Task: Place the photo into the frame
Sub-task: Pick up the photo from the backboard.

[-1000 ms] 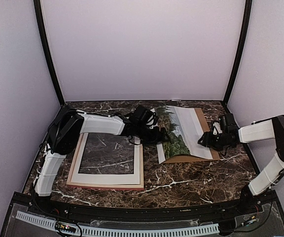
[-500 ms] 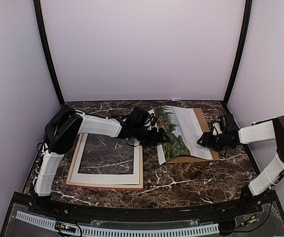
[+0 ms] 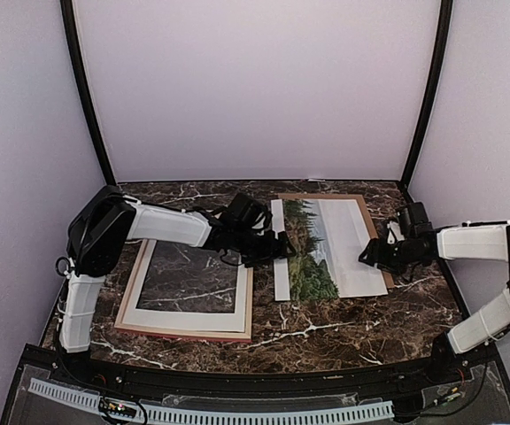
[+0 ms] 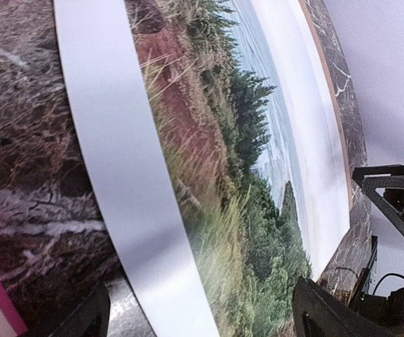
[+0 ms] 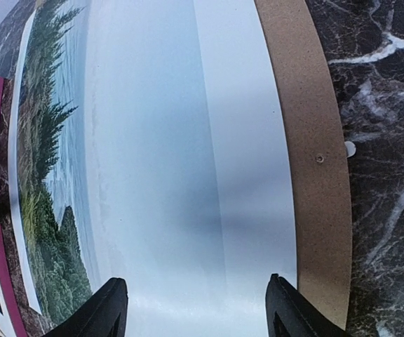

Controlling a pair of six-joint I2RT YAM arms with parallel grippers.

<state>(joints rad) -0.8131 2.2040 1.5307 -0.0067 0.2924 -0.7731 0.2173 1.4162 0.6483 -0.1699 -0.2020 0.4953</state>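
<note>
The photo [image 3: 330, 248] lies flat with its picture side up, right of the middle in the top view. It rests on a brown board [image 5: 314, 175] that peeks out along its far and right edges. The frame [image 3: 184, 334] lies at the lower left on the counter [image 3: 343, 328], with a white mat [image 3: 193, 319] on it, so the photo is not in the frame yet. The left hand [image 3: 275, 251] sits at the photo's left edge and the right hand [image 3: 368, 258] at its right edge. I think one hand is on each side so the big thin sheet can be picked up without bending. Both hands have their fingers [image 4: 328, 316] apart and hold nothing, and the photo runs under the gaps. The left arm covers the frame's upper right corner. I cannot tell if the mat sits inside the frame or just on top, or if there is glass. In both wrist views the fingers are cut off at the bottom, so I cannot tell if their tips touch the paper.
</note>
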